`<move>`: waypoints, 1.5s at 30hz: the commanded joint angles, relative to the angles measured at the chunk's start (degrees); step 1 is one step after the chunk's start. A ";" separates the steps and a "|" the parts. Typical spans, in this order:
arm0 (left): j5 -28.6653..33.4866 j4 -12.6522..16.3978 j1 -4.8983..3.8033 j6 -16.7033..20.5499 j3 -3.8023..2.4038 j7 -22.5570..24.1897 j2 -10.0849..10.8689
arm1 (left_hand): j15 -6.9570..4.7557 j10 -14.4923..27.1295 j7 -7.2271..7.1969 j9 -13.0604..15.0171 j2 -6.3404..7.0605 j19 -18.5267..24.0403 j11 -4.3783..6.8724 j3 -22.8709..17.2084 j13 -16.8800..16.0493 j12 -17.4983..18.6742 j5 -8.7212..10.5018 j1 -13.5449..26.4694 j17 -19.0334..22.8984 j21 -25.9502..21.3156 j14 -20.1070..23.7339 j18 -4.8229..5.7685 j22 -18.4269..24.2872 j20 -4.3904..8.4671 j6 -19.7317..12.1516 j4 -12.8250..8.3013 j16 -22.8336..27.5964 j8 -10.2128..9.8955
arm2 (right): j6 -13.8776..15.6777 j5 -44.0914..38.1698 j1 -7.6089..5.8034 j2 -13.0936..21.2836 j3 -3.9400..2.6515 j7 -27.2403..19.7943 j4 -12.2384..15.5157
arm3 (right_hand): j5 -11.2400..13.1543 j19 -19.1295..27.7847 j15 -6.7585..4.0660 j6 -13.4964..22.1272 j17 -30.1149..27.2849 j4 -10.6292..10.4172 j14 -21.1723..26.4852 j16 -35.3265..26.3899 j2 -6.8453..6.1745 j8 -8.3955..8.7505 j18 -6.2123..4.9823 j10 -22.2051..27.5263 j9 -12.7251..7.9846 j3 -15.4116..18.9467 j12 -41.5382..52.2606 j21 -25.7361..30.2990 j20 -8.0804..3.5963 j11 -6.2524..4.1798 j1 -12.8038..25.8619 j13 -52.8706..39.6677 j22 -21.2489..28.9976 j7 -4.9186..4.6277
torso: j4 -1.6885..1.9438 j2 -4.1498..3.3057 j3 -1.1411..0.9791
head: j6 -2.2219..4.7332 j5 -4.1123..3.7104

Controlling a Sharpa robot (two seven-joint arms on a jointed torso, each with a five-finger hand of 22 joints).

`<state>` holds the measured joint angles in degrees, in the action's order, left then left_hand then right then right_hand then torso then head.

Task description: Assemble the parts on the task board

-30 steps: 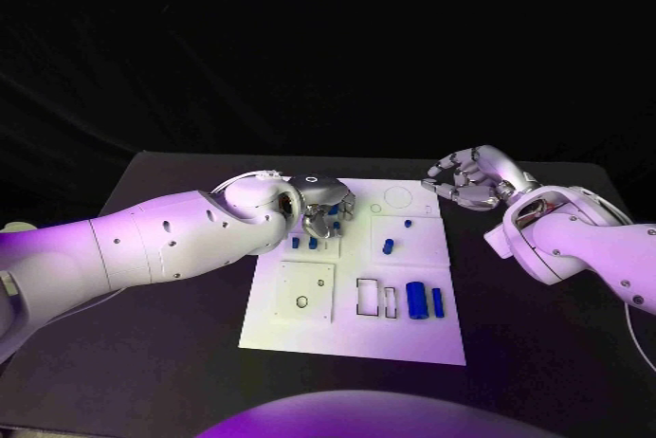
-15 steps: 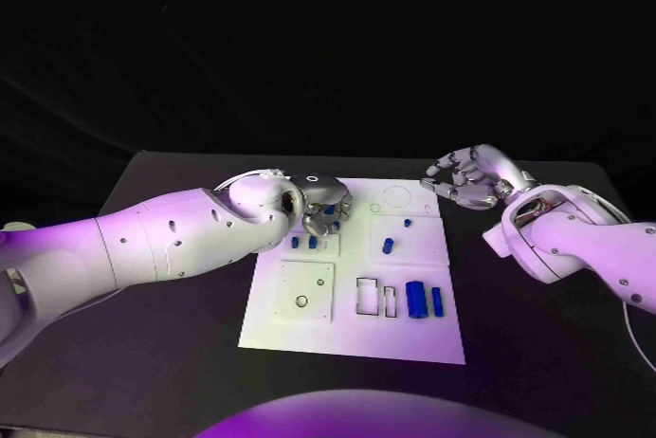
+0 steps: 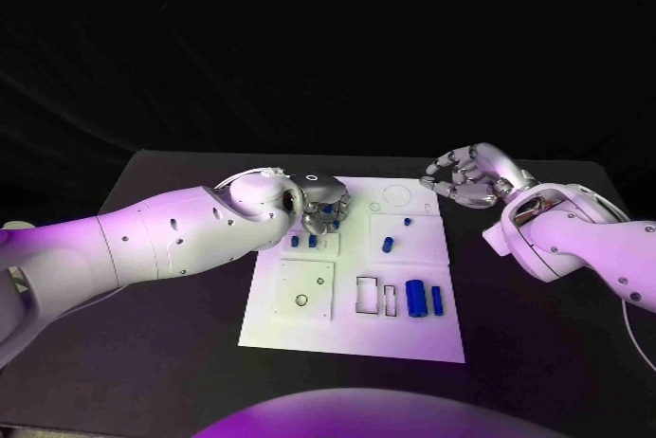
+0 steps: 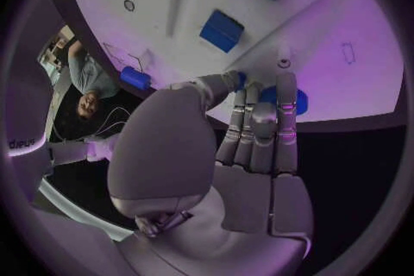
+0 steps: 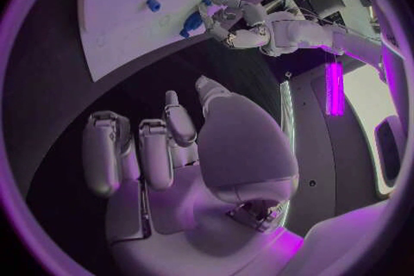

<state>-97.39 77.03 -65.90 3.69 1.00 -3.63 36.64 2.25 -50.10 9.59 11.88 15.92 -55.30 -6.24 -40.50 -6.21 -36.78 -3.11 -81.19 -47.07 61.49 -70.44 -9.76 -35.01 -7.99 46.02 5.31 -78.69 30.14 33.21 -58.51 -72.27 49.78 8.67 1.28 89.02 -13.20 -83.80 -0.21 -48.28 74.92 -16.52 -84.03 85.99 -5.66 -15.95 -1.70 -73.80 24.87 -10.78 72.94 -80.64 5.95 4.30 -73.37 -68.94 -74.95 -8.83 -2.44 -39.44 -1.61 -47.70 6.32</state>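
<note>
The white task board point(image 3: 353, 332) lies mid-table. My left hand point(image 3: 322, 209) hovers over its far left part, thumb and fingers point(image 4: 261, 125) closed round a small blue part point(image 4: 283, 99) that peeks out on both sides of them. Two small blue parts point(image 3: 303, 241) stand just beside it on the near side. Other blue parts sit mid-board point(image 3: 389, 246) and near the right edge point(image 3: 415, 300). My right hand point(image 3: 472, 178) hangs off the board's far right corner, fingers point(image 5: 157, 152) curled in with nothing in them. The right wrist view shows the board point(image 5: 121, 7) and my left hand point(image 5: 231, 19) from afar.
Dark-outlined rectangular slots point(image 3: 371, 297) and a square plate with round holes point(image 3: 303, 290) lie on the board's near half. Black table point(image 3: 164, 362) surrounds the board on all sides. My left forearm point(image 3: 151, 244) covers the table to the board's left.
My left hand has stayed about where it was. The right hand has stayed where it was.
</note>
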 commanded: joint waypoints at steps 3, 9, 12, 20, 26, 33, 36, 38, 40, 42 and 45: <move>0.46 -0.01 -0.08 -1.09 -0.03 0.22 -0.17 | -0.14 -0.72 -0.04 -0.12 -0.26 -0.20 0.11 -0.44 0.06 0.27 0.07 -0.03 -0.51 0.44 -0.66 -0.86 -0.14 0.15 0.58 -0.06 -0.53 -0.25 | -0.56 -0.27 0.03 -0.06 0.00 -0.24 0.05 | -0.25 -0.16 0.07 -0.28 5.93 0.00 -3.79 -0.22 0.21 -0.30 -0.89 -0.04 -0.10 -0.20 -0.04 0.08 0.03 -0.28 0.47 -0.05 -8.32 0.05 | 0.04 0.06 -0.01 | -0.05 0.06; 0.94 0.00 -0.08 -1.27 -0.02 0.55 -0.33 | -0.21 -1.13 -0.08 -0.19 -0.25 -0.21 0.20 -0.52 0.08 0.28 0.08 0.23 -1.32 0.70 -1.22 -0.86 -0.30 0.17 0.71 -0.04 -0.97 -0.38 | -0.60 -0.27 0.03 -0.11 0.00 -0.26 0.04 | -0.25 -0.16 0.07 -0.28 5.93 0.00 -3.79 -0.22 0.21 -0.30 -0.89 -0.04 -0.10 -0.20 -0.04 0.08 0.03 -0.28 0.47 -0.05 -8.32 0.05 | -0.01 0.04 0.00 | -0.13 0.22; 1.06 -0.15 -0.07 -1.59 0.00 0.60 -0.51 | -0.31 -1.42 -0.15 -0.24 -0.55 -0.22 0.30 -0.95 0.13 0.41 0.07 0.00 -1.40 1.02 -1.41 -0.88 -0.49 0.24 0.99 -0.31 -1.20 -0.46 | -0.61 -0.27 0.03 -0.14 0.00 -0.27 0.03 | -0.25 -0.16 0.07 -0.28 5.93 0.00 -3.79 -0.22 0.21 -0.30 -0.89 -0.04 -0.10 -0.20 -0.04 0.08 0.03 -0.28 0.47 -0.05 -8.32 0.05 | -0.05 0.03 -0.01 | -0.06 0.21; 1.29 -0.51 -0.06 -1.47 0.10 0.63 -0.70 | -0.94 -3.60 -0.63 0.02 -2.80 -1.04 0.99 -2.32 0.01 0.54 0.11 -0.48 -4.31 3.25 -3.68 -0.71 -2.43 0.62 3.27 -1.35 -2.75 -0.25 | -0.62 -0.27 0.03 -0.12 0.00 -0.26 0.07 | -0.24 -0.18 0.06 -0.35 5.91 0.00 -3.79 -0.23 0.25 -0.36 -0.88 -0.12 -0.11 -0.31 0.04 0.06 0.03 -0.29 0.49 -0.13 -8.34 0.07 | -0.05 -0.03 -0.08 | -0.10 0.18; 1.40 -0.67 -0.05 -0.72 0.11 0.60 -0.69 | -1.47 -5.24 -1.07 0.43 -3.98 -3.09 1.56 -2.84 -0.19 0.85 0.11 -0.56 -6.42 5.57 -5.43 -0.17 -5.67 0.99 4.84 -2.15 -3.59 -0.26 | -0.63 -0.27 0.03 -0.11 0.00 -0.25 0.07 | -0.24 -0.18 0.06 -0.35 5.91 0.00 -3.79 -0.23 0.25 -0.36 -0.88 -0.12 -0.11 -0.31 0.04 0.06 0.03 -0.29 0.49 -0.13 -8.34 0.07 | -0.02 0.05 -0.08 | -0.16 0.06; 1.43 -0.90 -0.05 0.10 0.11 0.59 -0.66 | -1.77 -6.27 -1.29 0.66 -4.28 -4.23 1.83 -3.32 -0.29 1.40 0.08 -0.85 -7.65 6.83 -6.43 0.10 -7.37 1.29 5.60 -3.13 -3.97 -0.63 | -0.62 -0.27 0.03 -0.12 0.00 -0.25 0.04 | -0.24 -0.17 0.05 -0.44 5.89 0.00 -3.78 -0.24 0.27 -0.42 -0.88 -0.13 -0.12 -0.39 0.04 0.08 0.02 -0.31 0.52 -0.12 -8.34 0.09 | -0.03 0.08 -0.08 | -0.01 0.00; 1.56 -0.82 -0.03 0.75 0.08 0.89 -0.60 | -1.78 -6.34 -1.27 0.67 -4.25 -4.38 1.80 -3.35 -0.29 1.50 0.08 -0.86 -7.73 6.99 -6.51 0.15 -7.60 1.31 5.62 -3.24 -3.99 -0.72 | -0.61 -0.27 0.03 -0.13 0.00 -0.28 0.02 | -0.24 -0.17 0.05 -0.44 5.89 0.00 -3.78 -0.24 0.27 -0.42 -0.88 -0.13 -0.12 -0.39 0.04 0.08 0.02 -0.31 0.52 -0.12 -8.34 0.09 | -0.04 0.05 -0.03 | 0.13 0.01; 1.79 -0.53 -0.03 1.39 0.06 1.16 -0.40 | -1.77 -6.40 -1.23 0.67 -4.19 -4.43 1.77 -3.36 -0.28 1.61 0.08 -0.82 -7.78 7.07 -6.58 0.17 -7.69 1.32 5.63 -3.31 -4.01 -0.82 | -0.60 -0.27 0.03 -0.14 0.00 -0.31 0.01 | -0.24 -0.17 0.05 -0.44 5.89 0.00 -3.78 -0.24 0.27 -0.42 -0.88 -0.13 -0.12 -0.39 0.04 0.08 0.02 -0.31 0.52 -0.12 -8.34 0.09 | -0.02 0.05 -0.01 | 0.18 0.00; 2.17 -0.02 -0.02 2.17 0.02 1.38 -0.03 | -1.75 -6.45 -1.19 0.67 -4.10 -4.58 1.72 -3.35 -0.26 1.78 0.08 -0.74 -7.99 7.23 -6.71 0.22 -7.92 1.32 5.63 -3.39 -4.06 -0.95 | -0.58 -0.27 0.04 -0.14 0.00 -0.32 0.00 | -0.24 -0.17 0.05 -0.44 5.89 0.00 -3.78 -0.24 0.27 -0.42 -0.88 -0.13 -0.12 -0.39 0.04 0.08 0.02 -0.31 0.52 -0.12 -8.34 0.09 | -0.01 0.05 0.01 | 0.26 -0.02; 2.47 0.53 -0.02 2.76 -0.06 1.45 0.40 | -1.74 -6.49 -1.17 0.67 -4.07 -4.64 1.71 -3.35 -0.26 1.86 0.08 -0.70 -8.04 7.30 -6.76 0.24 -8.01 1.32 5.63 -3.42 -4.07 -1.01 | -0.56 -0.27 0.05 -0.14 0.00 -0.33 -0.01 | -0.24 -0.17 0.05 -0.44 5.89 0.00 -3.78 -0.24 0.27 -0.42 -0.88 -0.13 -0.12 -0.39 0.04 0.08 0.02 -0.31 0.52 -0.12 -8.34 0.09 | 0.01 0.08 0.01 | 0.32 -0.03; 3.14 2.01 -0.02 3.81 -0.66 1.46 1.66 | -1.70 -6.58 -1.12 0.68 -3.90 -4.74 1.66 -3.33 -0.23 2.12 0.08 -0.57 -8.02 7.43 -6.85 0.26 -8.14 1.31 5.65 -3.53 -4.07 -1.20 | -0.54 -0.27 0.08 -0.13 0.00 -0.37 -0.05 | -0.24 -0.17 0.05 -0.44 5.89 0.00 -3.78 -0.24 0.27 -0.42 -0.88 -0.13 -0.12 -0.39 0.04 0.08 0.02 -0.31 0.52 -0.12 -8.34 0.09 | 0.03 0.16 0.01 | 0.40 -0.06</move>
<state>-95.53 78.34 -65.84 5.12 0.53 -2.92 37.94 0.62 -56.35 8.58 12.52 12.12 -59.71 -4.53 -43.73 -6.44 -34.88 -2.65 -81.97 -55.16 68.71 -76.99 -9.76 -43.07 -6.66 51.32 2.17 -82.54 29.19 33.19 -58.50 -72.25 49.69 8.67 1.29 88.98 -13.20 -83.80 -0.21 -48.28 74.91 -16.52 -84.03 85.99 -5.66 -16.18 -1.70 -73.80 24.83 -10.78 72.94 -80.64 5.95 4.30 -73.38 -69.01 -74.92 -8.83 -2.44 -39.35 -1.61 -47.36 6.30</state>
